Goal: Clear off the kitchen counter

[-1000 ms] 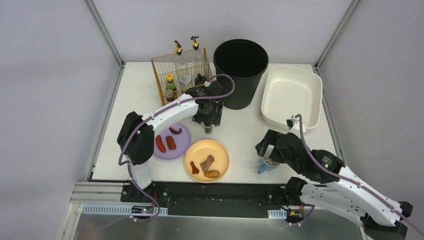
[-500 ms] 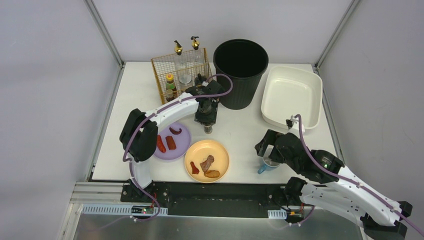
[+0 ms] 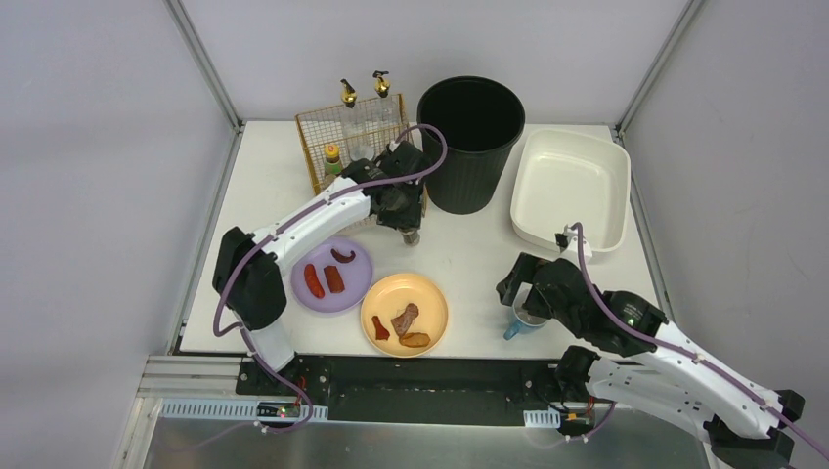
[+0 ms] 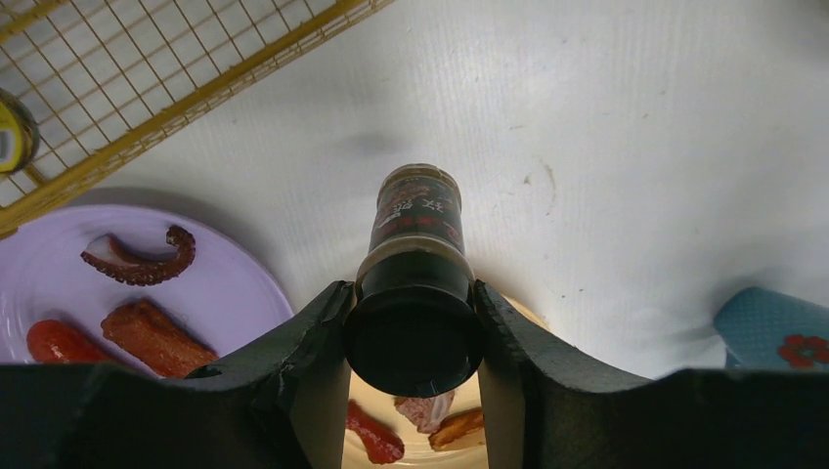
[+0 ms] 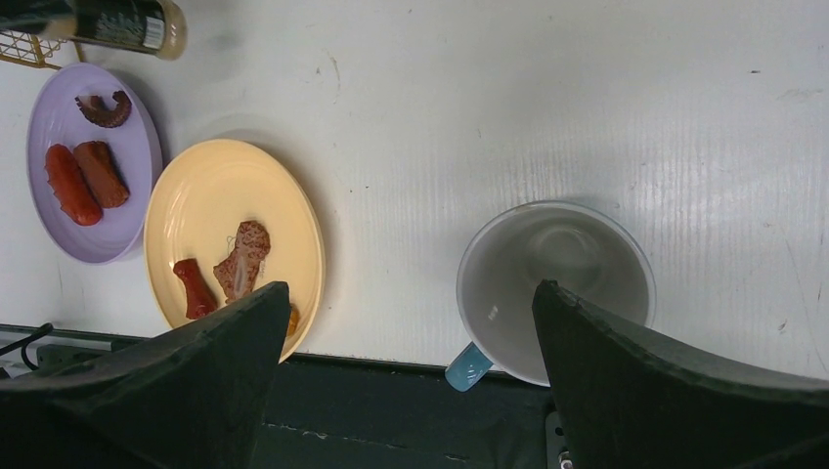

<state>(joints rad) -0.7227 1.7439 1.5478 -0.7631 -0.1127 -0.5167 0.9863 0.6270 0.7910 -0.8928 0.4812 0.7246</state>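
Observation:
My left gripper (image 3: 408, 223) is shut on a dark spice jar (image 4: 415, 256) with a black lid, holding it above the white kitchen counter (image 3: 469, 249) beside the gold wire rack (image 3: 337, 127). The jar also shows in the top view (image 3: 411, 234) and the right wrist view (image 5: 122, 24). My right gripper (image 5: 411, 322) is open above a blue mug (image 5: 552, 288) with a white inside, near the counter's front edge. The mug shows in the top view (image 3: 518, 322) too. A purple plate (image 3: 332, 276) holds sausages and an octopus piece. A yellow plate (image 3: 405, 313) holds food scraps.
A black bin (image 3: 470, 142) stands at the back centre. A white tub (image 3: 570, 191) sits at the back right. The wire rack holds several bottles. The black front rail (image 3: 420, 376) runs along the near edge.
My left gripper has lifted the spice jar almost straight up. The right arm has barely moved.

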